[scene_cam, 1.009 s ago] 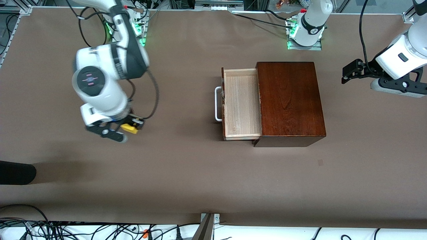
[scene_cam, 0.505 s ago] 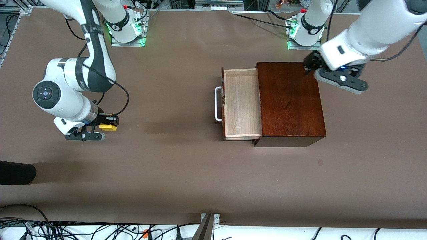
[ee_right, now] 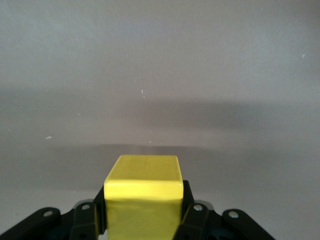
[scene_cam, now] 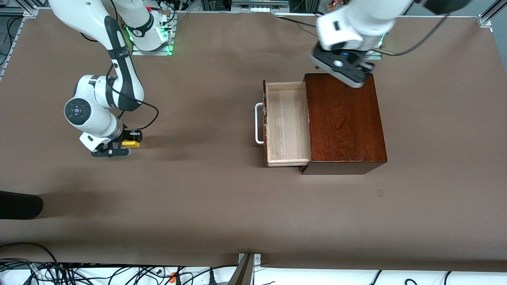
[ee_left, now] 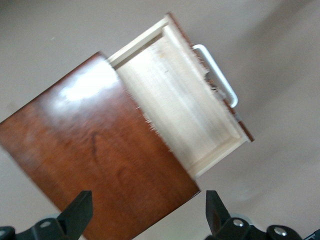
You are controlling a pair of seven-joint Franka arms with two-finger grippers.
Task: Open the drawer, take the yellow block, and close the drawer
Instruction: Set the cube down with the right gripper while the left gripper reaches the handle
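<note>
The drawer [scene_cam: 287, 122] is pulled out of the dark mahogany box [scene_cam: 344, 118]; its pale tray looks bare and its white handle [scene_cam: 259, 123] faces the right arm's end. My right gripper [scene_cam: 132, 141] is shut on the yellow block [scene_cam: 130, 144], low over bare table toward the right arm's end; I cannot tell whether the block touches the table. The right wrist view shows the block [ee_right: 142, 192] between the black fingers [ee_right: 192, 210]. My left gripper [ee_left: 147, 220] is open and empty above the box [ee_left: 100, 160], with the drawer [ee_left: 185, 110] in its view.
A dark object [scene_cam: 20, 205] lies at the table's edge at the right arm's end, nearer the front camera than the right gripper. Cables [scene_cam: 79, 273] and a metal bracket [scene_cam: 246, 269] run along the nearest edge.
My left arm has swung in from the left arm's end to over the box. My right gripper has carried the block away from the drawer toward the right arm's end and come lower.
</note>
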